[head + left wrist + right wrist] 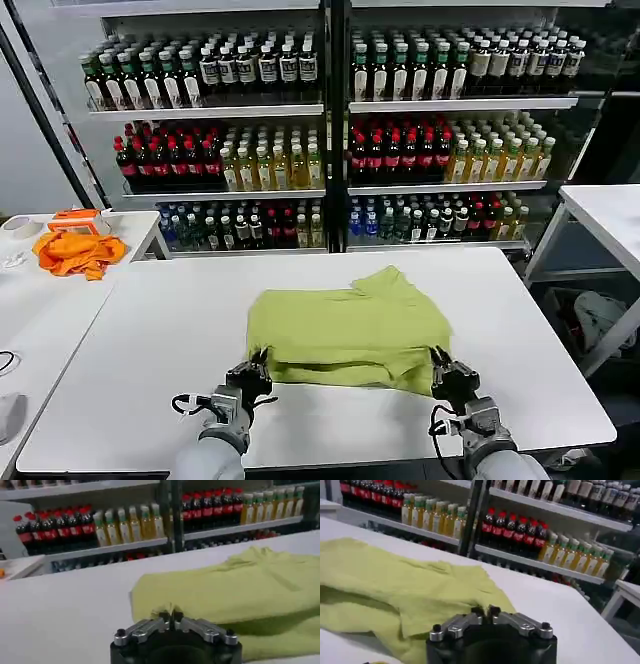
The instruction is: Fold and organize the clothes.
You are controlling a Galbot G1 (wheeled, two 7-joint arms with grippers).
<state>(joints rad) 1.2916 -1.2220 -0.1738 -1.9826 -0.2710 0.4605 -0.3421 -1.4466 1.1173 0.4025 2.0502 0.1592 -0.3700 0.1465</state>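
Head view: left gripper [256, 371], right gripper [445, 371] jaws clenched on T-shirt [345, 327] near-edge corners.

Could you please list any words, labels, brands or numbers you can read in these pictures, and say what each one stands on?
No text can be read in these pictures.
Bottle labels on the shelves: too small and blurred to read.
T-shirt: plain on the face that shows, no print.
Left gripper and right gripper: no markings.

Lying partly folded near the middle of the white table [150, 330]: lime yellow-green T-shirt [350, 325], near hem doubled over, one sleeve sticking out toward the shelves.
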